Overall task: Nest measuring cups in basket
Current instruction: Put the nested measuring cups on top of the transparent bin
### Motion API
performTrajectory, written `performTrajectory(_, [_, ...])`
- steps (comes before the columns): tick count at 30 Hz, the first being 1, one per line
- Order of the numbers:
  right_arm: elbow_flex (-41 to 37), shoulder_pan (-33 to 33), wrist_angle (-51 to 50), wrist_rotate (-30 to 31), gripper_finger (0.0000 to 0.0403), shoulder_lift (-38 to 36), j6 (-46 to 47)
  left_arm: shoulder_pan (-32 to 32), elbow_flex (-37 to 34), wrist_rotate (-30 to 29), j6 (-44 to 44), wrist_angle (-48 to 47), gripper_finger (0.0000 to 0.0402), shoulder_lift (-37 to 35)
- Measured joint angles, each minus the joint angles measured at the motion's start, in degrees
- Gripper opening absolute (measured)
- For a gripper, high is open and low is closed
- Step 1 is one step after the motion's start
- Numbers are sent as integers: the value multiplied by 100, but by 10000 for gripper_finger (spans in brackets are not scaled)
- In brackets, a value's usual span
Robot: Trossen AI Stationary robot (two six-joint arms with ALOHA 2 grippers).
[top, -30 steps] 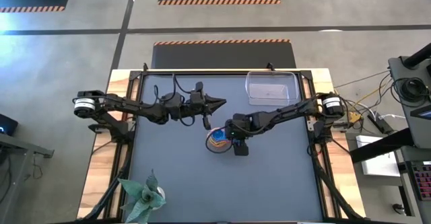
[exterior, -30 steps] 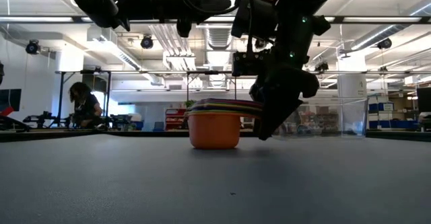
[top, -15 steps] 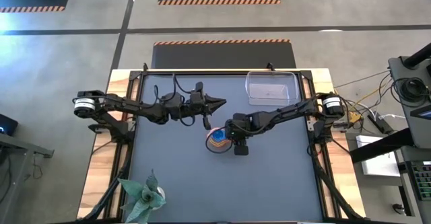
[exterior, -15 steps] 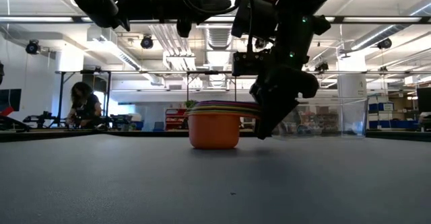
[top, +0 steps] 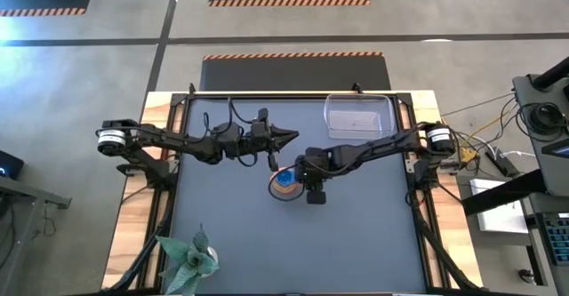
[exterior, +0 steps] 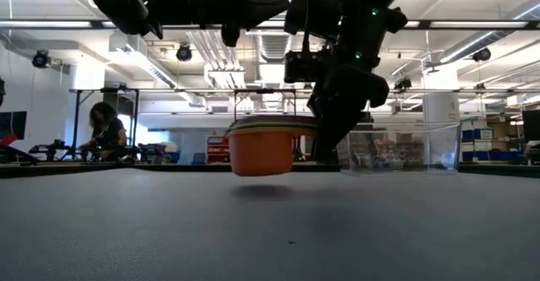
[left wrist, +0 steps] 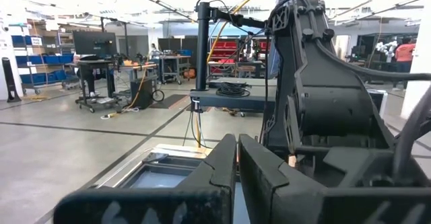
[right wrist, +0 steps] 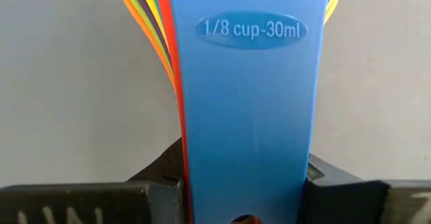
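The right gripper [top: 308, 183] is clamped on the stacked handles of the cups [top: 284, 181], its fingers [right wrist: 337, 183] pressing both sides of the blue handle [right wrist: 248, 109] marked "1/8 cup-30ml". Edges of red, orange, purple, green and yellow handles fan out beneath the blue one in the right wrist view. The nested stack hangs just above the desk [exterior: 270, 230], clear of it, with a faint shadow below; from table height the orange cup [exterior: 261, 152] is the outermost bowl, and thin coloured rims lie layered on top of it. From above, the stack sits near the middle of the desk, with a blue cup innermost.

The left gripper [top: 290, 137] is closed and empty, its fingers [left wrist: 222, 173] pressed together. It hovers above the desk just beyond the stack, on the side away from the front edge.

The basket [top: 358, 116] rests at the far right corner of the desk, well apart from the cups, and nothing shows inside it.

A potted plant [top: 188, 256] stands at the near left corner. A person [exterior: 105, 129] is visible in the room behind the desk.
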Motion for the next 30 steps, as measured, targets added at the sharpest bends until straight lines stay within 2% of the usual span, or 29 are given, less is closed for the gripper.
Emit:
performTrajectory(9, [-267,-20,2,0,116,-507,55,0,0,0,2,8,0,0])
performTrajectory(16, [-978,-407,11,23,116,-1627,169,-1,0,0,2,44,0,0])
performTrajectory(23, [-1686,-1348,-233,193,116,-3068,23,-2,0,0,2,57,0,0])
performTrajectory(30, [-1778,-2706,-498,319,116,-3750,-345,-2,0,0,2,57,0,-2])
